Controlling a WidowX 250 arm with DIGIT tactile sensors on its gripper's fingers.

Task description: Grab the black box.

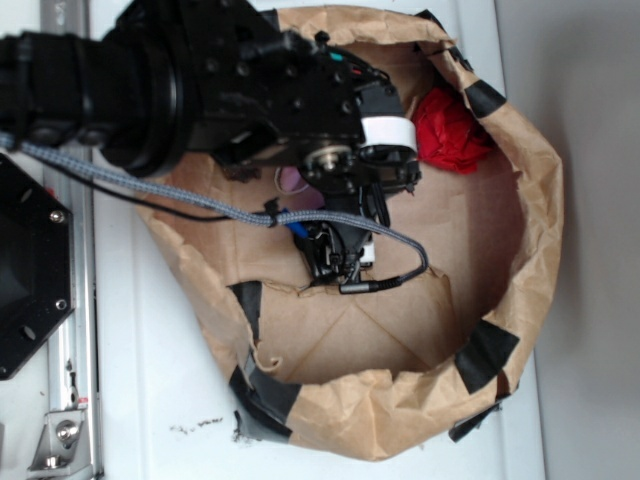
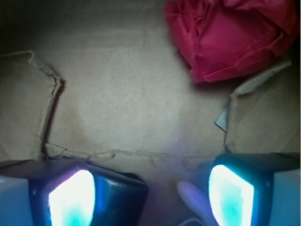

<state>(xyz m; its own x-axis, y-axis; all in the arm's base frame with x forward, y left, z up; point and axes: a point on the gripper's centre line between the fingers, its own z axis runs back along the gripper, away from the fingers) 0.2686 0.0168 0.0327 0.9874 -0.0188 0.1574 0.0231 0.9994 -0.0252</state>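
Brown paper nest (image 1: 400, 330) lying on white bench (image 1: 160, 400), hand (image 2: 150, 193) hanging wide, black box (image 2: 117, 195) touching its left finger (image 2: 70, 197), red cloth (image 2: 230, 37) lying far right.

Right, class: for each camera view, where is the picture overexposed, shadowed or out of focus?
Wrist view: the finger pads glow blown-out cyan-white, the top-left corner falls into shadow, and the near pink object is blurred. Exterior view: the white table is washed out, and the dark arm loses detail.
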